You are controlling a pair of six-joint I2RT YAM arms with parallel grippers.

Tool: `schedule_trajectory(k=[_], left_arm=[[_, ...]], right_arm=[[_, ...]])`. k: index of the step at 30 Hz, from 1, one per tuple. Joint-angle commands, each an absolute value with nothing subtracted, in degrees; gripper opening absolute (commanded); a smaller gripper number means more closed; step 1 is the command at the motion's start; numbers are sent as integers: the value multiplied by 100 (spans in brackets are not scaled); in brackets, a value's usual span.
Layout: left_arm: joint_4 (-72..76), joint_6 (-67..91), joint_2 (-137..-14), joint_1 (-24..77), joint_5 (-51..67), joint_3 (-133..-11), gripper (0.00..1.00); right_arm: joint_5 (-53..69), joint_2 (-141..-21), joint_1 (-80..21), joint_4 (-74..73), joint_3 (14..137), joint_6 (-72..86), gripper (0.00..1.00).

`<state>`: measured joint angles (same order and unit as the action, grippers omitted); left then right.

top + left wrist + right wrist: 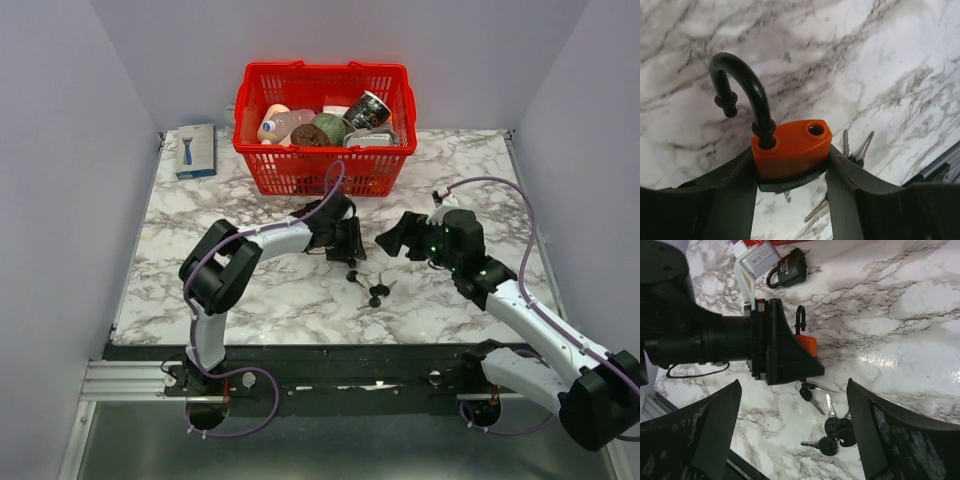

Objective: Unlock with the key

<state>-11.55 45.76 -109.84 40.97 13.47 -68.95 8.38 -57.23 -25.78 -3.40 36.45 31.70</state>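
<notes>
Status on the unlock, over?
Left gripper shut on orange padlock, shackle open. Right gripper open, empty, above keys. Black padlock lies apart, no obstruction.

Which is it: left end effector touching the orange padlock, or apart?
Touching. Left wrist view: the left end effector has both fingers pressed against the sides of the orange padlock, no gap visible.

**Background clutter on the bench**

A red basket (325, 165) sits at the back of the marble table (250, 300), holding a pinkish bottle (280, 124), a tilted printed cup (366, 110) and other bits. A blue box (196, 150) lies off to its left.
</notes>
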Motion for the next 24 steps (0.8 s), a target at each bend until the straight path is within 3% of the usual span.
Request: schedule_trajectory(k=[1, 2, 5, 14, 20, 24], left_arm=[[-1740, 4535, -11539, 4104, 1309, -7496, 12], [-1784, 4518, -11644, 4113, 1318, -7541, 27], [-1819, 4509, -11724, 4105, 1327, -7638, 52], [-1829, 4333, -11707, 4104, 1388, -7682, 90], [-1714, 4026, -11392, 4148, 1310, -7594, 99], [-1714, 3640, -10812, 4157, 941, -7419, 99]], right_arm=[[493, -5371, -2522, -589, 3533, 2997, 94], [440, -5318, -2522, -650, 3533, 2971, 94], [264, -5160, -2505, -782, 3516, 2892, 94], [105, -4878, -2505, -914, 3507, 2804, 95], [114, -4843, -2505, -993, 3533, 2777, 95], [149, -4773, -2505, -1063, 3638, 2690, 95]])
